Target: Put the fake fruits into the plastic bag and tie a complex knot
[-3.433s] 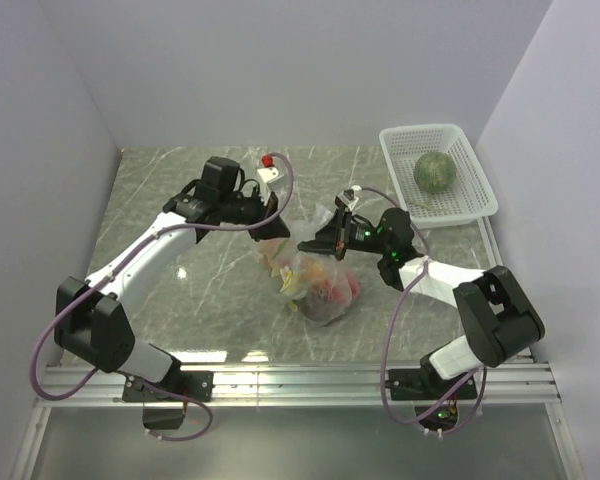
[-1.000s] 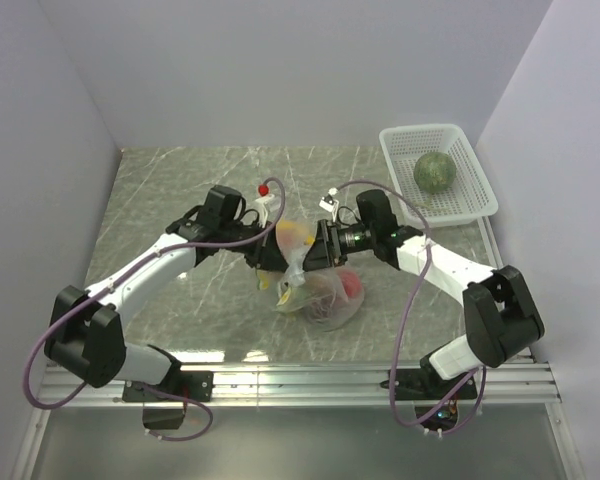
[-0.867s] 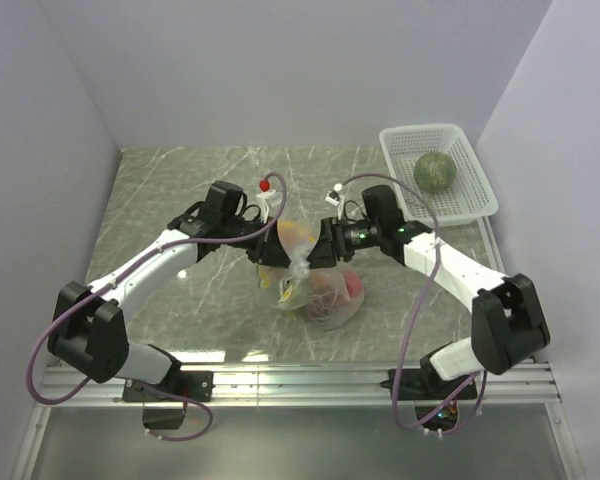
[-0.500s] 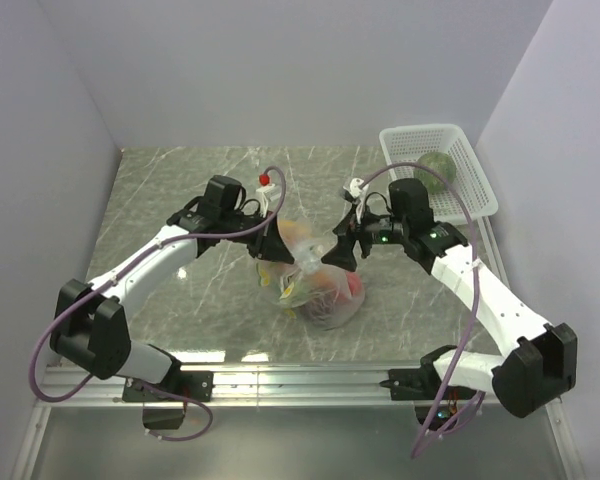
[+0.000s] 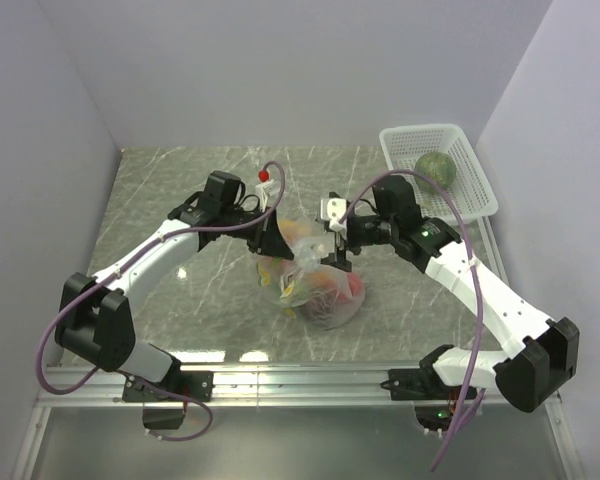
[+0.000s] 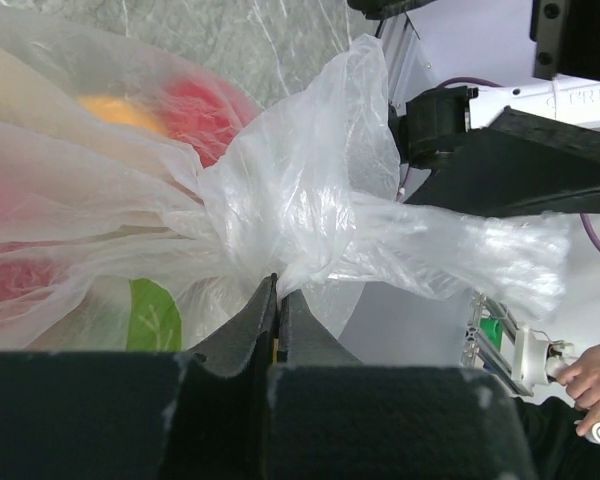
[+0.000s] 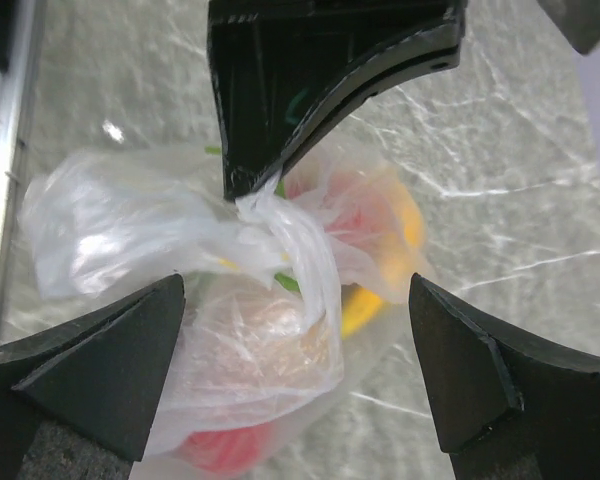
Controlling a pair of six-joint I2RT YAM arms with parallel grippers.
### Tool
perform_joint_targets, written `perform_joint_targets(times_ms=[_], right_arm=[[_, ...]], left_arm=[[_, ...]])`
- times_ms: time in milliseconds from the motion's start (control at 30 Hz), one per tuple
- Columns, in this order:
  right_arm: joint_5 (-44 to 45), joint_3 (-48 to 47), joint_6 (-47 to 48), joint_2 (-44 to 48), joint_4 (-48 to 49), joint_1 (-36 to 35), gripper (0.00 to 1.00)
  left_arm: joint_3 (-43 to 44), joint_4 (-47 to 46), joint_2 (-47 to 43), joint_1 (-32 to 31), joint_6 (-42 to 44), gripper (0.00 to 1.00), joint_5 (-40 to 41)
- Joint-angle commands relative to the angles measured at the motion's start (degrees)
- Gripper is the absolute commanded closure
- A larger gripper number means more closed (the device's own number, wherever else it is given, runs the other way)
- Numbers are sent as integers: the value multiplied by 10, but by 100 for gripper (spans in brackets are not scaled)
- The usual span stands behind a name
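Note:
The plastic bag (image 5: 318, 290) lies mid-table with red (image 5: 352, 288) and yellow fake fruits inside. My left gripper (image 5: 277, 240) is shut on the bag's twisted neck (image 6: 280, 215); in the left wrist view its tips (image 6: 277, 285) pinch the film. My right gripper (image 5: 338, 243) hangs open just right of the neck, holding nothing. In the right wrist view its fingers (image 7: 100, 370) stand wide on either side of the bag (image 7: 250, 350), above a red fruit (image 7: 220, 450) and a yellow banana (image 7: 365, 305). The green melon (image 5: 435, 170) sits in the basket, outside the bag.
The white lattice basket (image 5: 472, 195) stands at the back right, close to the right wall. White walls close the table on the left, back and right. The metal rail (image 5: 300, 378) with the arm bases runs along the near edge.
My right gripper has opened and let go of the bag, pulled back to the right, then come in beside the neck again. The left gripper has kept its grip.

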State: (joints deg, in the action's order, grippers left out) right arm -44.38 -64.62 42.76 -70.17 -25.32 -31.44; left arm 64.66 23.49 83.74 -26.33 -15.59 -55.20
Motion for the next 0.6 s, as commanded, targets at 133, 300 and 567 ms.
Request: perform_joint_targets(times_ms=[133,300,567], right_arm=[[33,27,162,22,19,-12,0],[38,9,158,11,34,-41,0],[42,-5,196,-9,0,-78,0]], left_arm=[[20,-2,2,2,0,100,-31],[17,-7,1,2,-5,100,-31],[28,-5,9,2,-11,100,-33]])
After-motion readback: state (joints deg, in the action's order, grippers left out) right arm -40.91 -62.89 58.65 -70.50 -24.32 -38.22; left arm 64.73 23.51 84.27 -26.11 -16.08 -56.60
